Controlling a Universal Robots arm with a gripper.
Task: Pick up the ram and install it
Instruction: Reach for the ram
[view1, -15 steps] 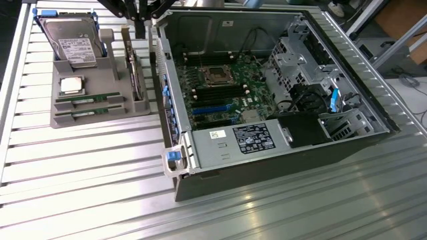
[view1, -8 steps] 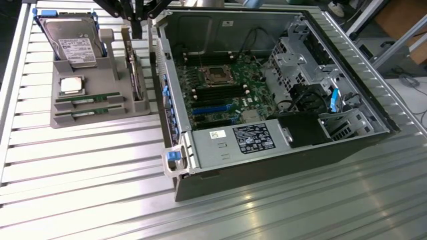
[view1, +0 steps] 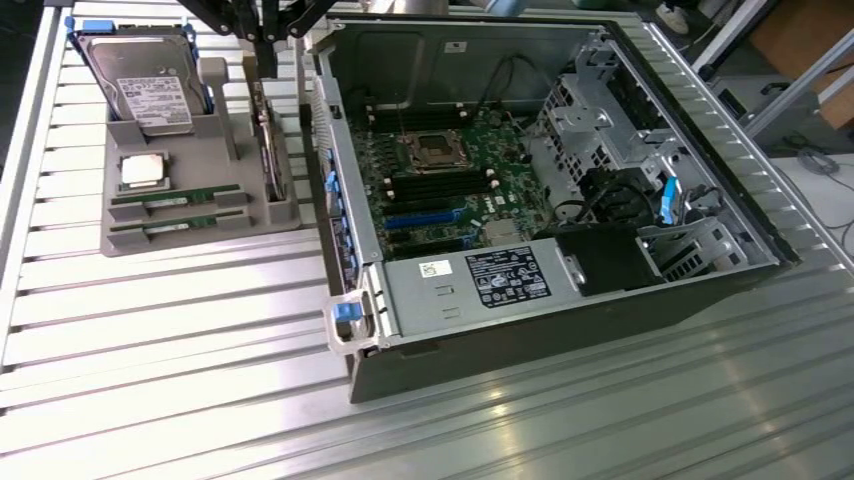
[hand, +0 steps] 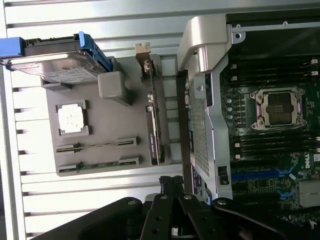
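Two sticks in play: the inner ram stick and the outer ram stick, both long, narrow, thin green circuit boards, and neither is being touched.
Look of the ram: green runs along each board, with a small pale label near the middle and grey tray clips at both ends. The chips are too small to make out.
Where the ram sits: the two lie side by side and parallel in two slots of the grey moulded plastic tray, at the end farthest from the hard drive.
Neighbours: the square silver processor chip sits just beside the inner stick. The large silver hard drive with a white label and blue frame leans at the tray's other end. A dark expansion card stands on edge along the tray side nearest the case.
Gripper: the black linkage gripper hangs above the tray, well apart from both sticks. In the exterior view it is up over the hard-drive end, near the card.
Grip: the pads look pressed together with nothing between them.
Computer: the open grey metal computer case lies on the exterior view's right of the tray. Its green motherboard is exposed, with black memory slots beside the processor socket.
Surface: everything rests on the ribbed aluminium table.
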